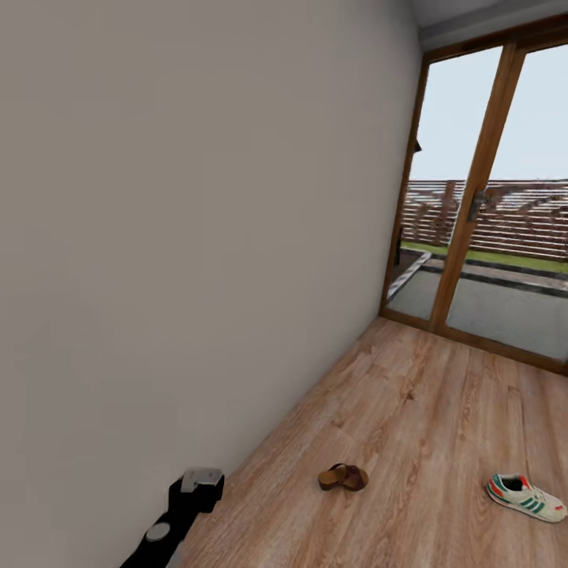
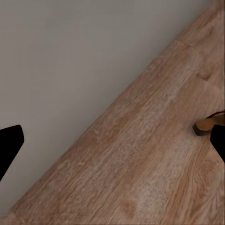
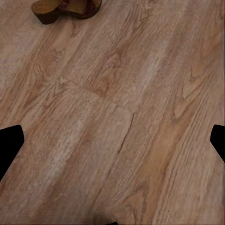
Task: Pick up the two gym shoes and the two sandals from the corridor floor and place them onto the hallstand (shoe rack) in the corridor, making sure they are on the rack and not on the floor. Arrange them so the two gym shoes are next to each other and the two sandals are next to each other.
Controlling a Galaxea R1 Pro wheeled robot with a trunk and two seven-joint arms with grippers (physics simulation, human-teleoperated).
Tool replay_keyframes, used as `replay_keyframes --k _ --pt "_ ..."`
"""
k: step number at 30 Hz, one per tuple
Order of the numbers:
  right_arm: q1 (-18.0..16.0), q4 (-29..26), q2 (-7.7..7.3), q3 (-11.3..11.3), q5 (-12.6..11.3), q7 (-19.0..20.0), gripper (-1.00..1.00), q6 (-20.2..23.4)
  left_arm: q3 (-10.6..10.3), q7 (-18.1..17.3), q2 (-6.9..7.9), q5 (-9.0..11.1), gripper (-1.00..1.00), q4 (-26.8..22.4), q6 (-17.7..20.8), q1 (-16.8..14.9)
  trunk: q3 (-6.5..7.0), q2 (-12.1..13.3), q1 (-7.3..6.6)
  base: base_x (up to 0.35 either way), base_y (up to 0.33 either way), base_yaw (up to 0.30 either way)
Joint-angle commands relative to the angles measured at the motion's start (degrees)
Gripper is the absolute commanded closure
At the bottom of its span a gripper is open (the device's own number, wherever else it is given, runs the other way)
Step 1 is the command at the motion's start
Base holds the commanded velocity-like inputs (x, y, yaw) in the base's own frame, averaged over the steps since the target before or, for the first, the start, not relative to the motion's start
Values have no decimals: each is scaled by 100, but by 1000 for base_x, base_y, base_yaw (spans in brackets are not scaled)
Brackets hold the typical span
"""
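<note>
Two dark fingertips [image 2: 10, 143] of the left gripper [image 2: 115, 145] sit at the far edges of the left wrist view, wide apart, with nothing between them but bare wood and wall, so this gripper is spread and holds nothing. The right gripper [image 3: 115, 143] looks the same in the right wrist view: its two black fingertips [image 3: 9, 143] stand far apart over the corridor floor [image 3: 131, 117] and grip nothing. In the head view, part of the left arm [image 1: 185, 505] shows low down, close to the plain grey wall [image 1: 173, 221]. One brown sandal [image 1: 343, 477] lies on the wood planks, near the arm and a little way out from the wall. Its tan edge peeks in beside one left fingertip, and it also lies at the rim of the right wrist view. One white gym shoe [image 1: 525, 497] with green stripes lies on the floor too, well apart from the sandal, on the right. Farther back stands a big glass door [image 1: 481, 213] with a brown wood frame. Outside it you can see grass and a fence.
</note>
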Motion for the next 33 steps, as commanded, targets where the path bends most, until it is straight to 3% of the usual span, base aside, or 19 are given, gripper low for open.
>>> replay_keyframes --k 1,7,12,15,18,20,22,33 --pt "-2 -121 5 8 -30 -30 -100 9 -1 -10 -14 -3 -100 -1 30 -43 -6 -3 0 0 0 -300" --pt "-4 -615 87 65 -45 -70 -100 11 -46 -8 -104 -101 -100 -65 181 -197 -7 -3 0 0 0 -300" --pt "-4 -1183 137 407 -61 -73 -100 11 -79 0 -127 -353 -100 -345 220 -292 -12 -3 0 0 0 -263" --pt "-4 -1279 141 493 -62 -71 -100 9 -126 -3 -154 -459 -100 -383 227 -305 -13 -3 0 0 0 -88" --pt "-4 -1319 142 529 -55 -63 -100 8 -314 -3 -204 -512 -100 -394 230 -310 -13 -3 0 0 0 -36" --pt "-4 -1339 147 547 -81 -47 -100 8 -730 1 -229 -528 -100 -390 234 -313 -13 -3 0 0 0 -11" --pt "-4 -1342 147 550 -85 -44 -100 6 -852 2 -234 -525 -100 -387 235 -313 -13 -3 0 0 0 -5" --pt "-4 -1356 154 550 -93 -53 -100 -45 -972 -4 -237 -505 -100 -384 234 -314 -13 -3 0 0 0 0"
